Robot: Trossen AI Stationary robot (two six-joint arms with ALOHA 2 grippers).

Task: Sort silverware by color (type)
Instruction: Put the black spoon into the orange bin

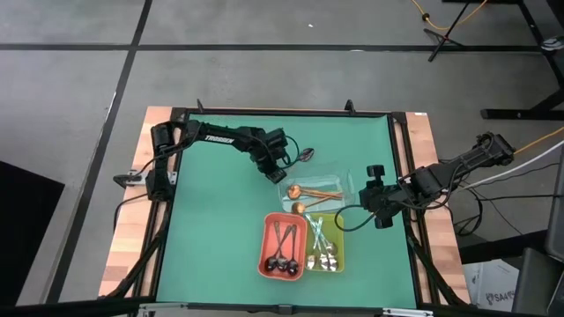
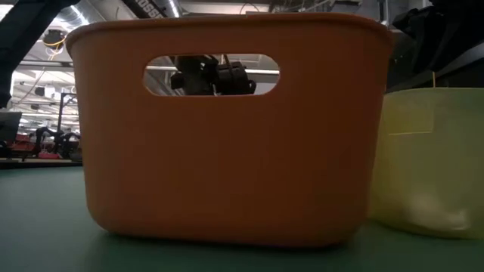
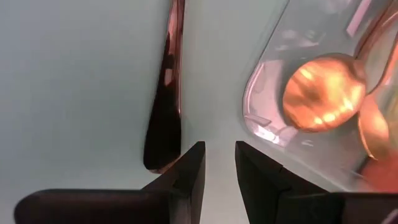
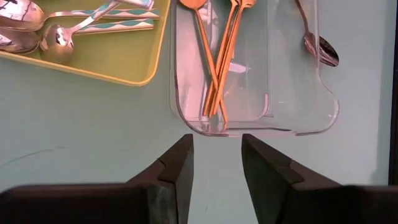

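High view, "TROSSEN" on left arm [image 1: 220, 138], copper spoons [image 1: 310, 188] in clear tray [image 1: 344, 179]

Glossy copper spoons [image 4: 214, 68]; clear plastic tray [image 4: 292, 93].

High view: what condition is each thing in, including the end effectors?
Left end effector: open, empty, beside loose spoon on the mat.
Right end effector: open, empty.
Clear tray: holds copper spoons.
Red tray: holds dark spoons.
Yellow-green tray: holds silver spoons.

Two dark jointed arms (white TROSSEN lettering), black cables
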